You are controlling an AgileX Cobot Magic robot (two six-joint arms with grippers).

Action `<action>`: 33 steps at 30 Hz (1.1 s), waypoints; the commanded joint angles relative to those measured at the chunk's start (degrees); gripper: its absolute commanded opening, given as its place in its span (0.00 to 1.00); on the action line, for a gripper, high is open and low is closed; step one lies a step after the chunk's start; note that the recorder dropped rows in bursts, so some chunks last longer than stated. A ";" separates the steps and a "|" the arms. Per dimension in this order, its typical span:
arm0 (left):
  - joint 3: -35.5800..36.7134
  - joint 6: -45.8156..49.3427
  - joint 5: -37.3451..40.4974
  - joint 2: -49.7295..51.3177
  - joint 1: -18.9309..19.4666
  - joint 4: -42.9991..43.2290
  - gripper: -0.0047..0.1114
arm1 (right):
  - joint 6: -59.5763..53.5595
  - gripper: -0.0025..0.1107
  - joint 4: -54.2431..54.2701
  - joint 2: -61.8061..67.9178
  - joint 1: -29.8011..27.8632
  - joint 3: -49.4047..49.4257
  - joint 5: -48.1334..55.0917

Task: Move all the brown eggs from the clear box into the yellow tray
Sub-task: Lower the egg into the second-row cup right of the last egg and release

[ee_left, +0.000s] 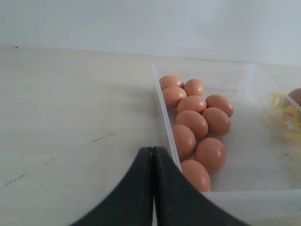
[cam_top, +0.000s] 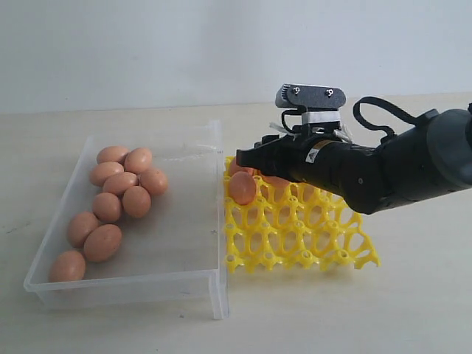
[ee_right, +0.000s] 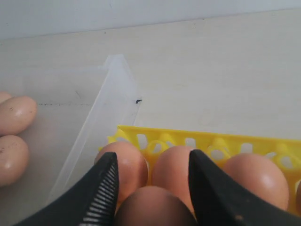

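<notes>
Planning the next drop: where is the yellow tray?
In the exterior view, the yellow tray sits right of centre, beside the clear box, under the right gripper and its brown egg.

A pale cream worktop (cam_top: 110, 324) with a faint wood grain fills the scene. Its far edge meets a plain white wall (cam_top: 147, 51). The left wrist view shows a few short dark scuffs (ee_left: 99, 139) on the surface. The right wrist view shows one small black speck (ee_right: 138, 100).
</notes>
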 commanded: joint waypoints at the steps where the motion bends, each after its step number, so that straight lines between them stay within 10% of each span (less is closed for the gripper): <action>1: -0.23 0.12 -0.36 -0.32 0.06 -0.14 0.04 | 0.02 0.02 -1.16 0.21 0.14 0.12 -1.80; 33: -0.23 0.12 -0.36 -0.32 0.06 -0.14 0.04 | 0.01 0.02 -1.83 1.09 0.14 -0.01 -3.54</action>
